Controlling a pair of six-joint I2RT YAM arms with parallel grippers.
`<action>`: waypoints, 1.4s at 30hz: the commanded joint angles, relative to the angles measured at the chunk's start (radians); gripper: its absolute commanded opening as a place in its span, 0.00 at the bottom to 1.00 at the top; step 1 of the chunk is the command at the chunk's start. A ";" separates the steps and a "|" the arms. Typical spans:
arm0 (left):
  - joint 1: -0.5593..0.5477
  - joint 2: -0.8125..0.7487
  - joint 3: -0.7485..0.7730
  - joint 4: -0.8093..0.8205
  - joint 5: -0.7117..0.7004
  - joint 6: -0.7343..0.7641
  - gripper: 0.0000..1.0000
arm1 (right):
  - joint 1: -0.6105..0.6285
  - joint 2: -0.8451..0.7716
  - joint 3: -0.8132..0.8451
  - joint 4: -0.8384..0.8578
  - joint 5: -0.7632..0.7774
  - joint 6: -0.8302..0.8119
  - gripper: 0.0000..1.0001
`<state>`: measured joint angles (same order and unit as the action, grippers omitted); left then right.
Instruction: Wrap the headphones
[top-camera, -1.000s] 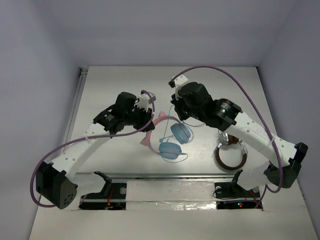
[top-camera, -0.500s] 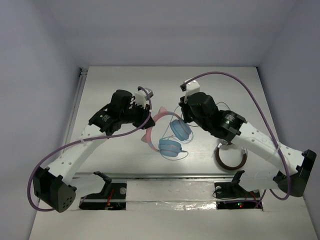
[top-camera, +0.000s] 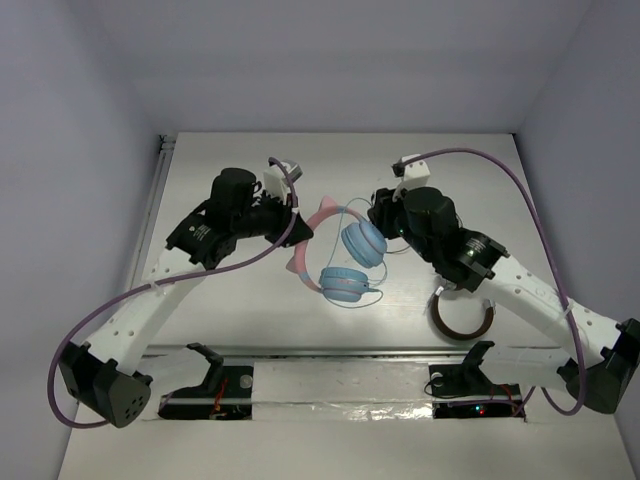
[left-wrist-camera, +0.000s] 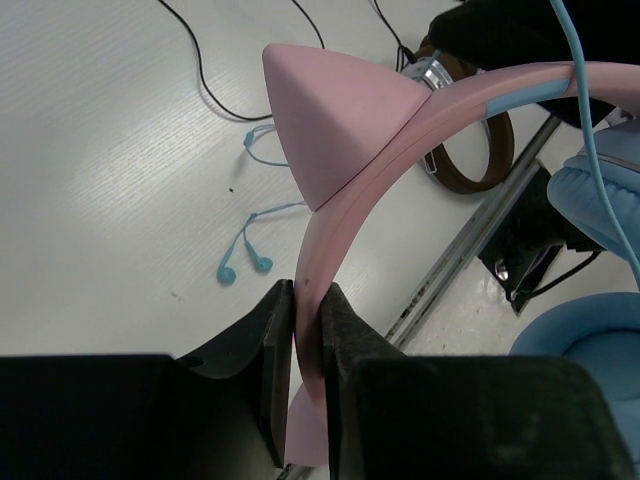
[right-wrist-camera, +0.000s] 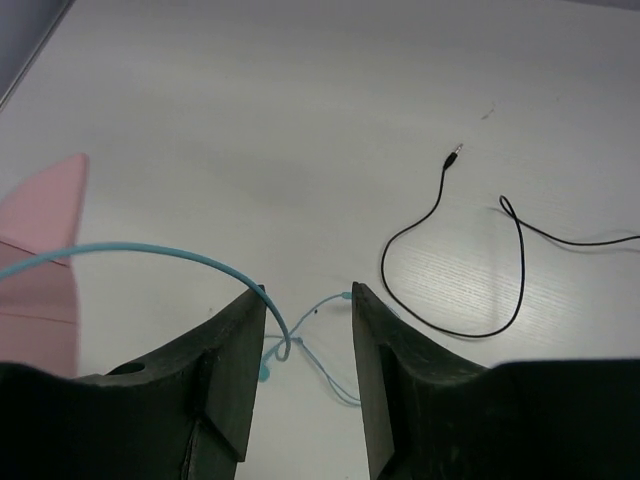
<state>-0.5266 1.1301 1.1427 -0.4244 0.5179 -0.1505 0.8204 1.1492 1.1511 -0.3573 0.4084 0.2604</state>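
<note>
The headphones (top-camera: 345, 262) have a pink headband with cat ears and two light-blue earcups. They hang off the table between the arms. My left gripper (top-camera: 297, 231) is shut on the pink headband (left-wrist-camera: 345, 215), seen close up in the left wrist view with my left gripper (left-wrist-camera: 308, 300) just below a pink ear. My right gripper (top-camera: 384, 217) is open beside the upper earcup. In the right wrist view the thin light-blue cable (right-wrist-camera: 150, 252) curves past the left finger into the gap of my right gripper (right-wrist-camera: 307, 300). The jaws are not closed on it.
Brown-and-silver headphones (top-camera: 441, 320) lie at the right front of the table and also show in the left wrist view (left-wrist-camera: 497, 160). A loose black cable (right-wrist-camera: 440, 250) and small blue earbuds (left-wrist-camera: 243, 263) lie on the white table. A metal rail runs along the near edge.
My left gripper has lifted the headphones. My right arm has swung to the right, staying beside the upper earcup.
</note>
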 joint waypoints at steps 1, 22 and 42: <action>0.008 -0.032 0.086 0.052 0.002 -0.049 0.00 | -0.030 -0.045 -0.050 0.098 -0.034 0.030 0.46; 0.046 0.045 0.324 0.013 -0.098 -0.121 0.00 | -0.115 0.015 -0.533 0.664 -0.163 0.240 0.55; 0.046 0.092 0.410 -0.037 -0.059 -0.116 0.00 | -0.267 0.446 -0.369 0.873 -0.527 0.120 0.67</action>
<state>-0.4866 1.2335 1.4826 -0.5217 0.4179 -0.2306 0.5507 1.5955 0.7307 0.4271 -0.0734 0.4076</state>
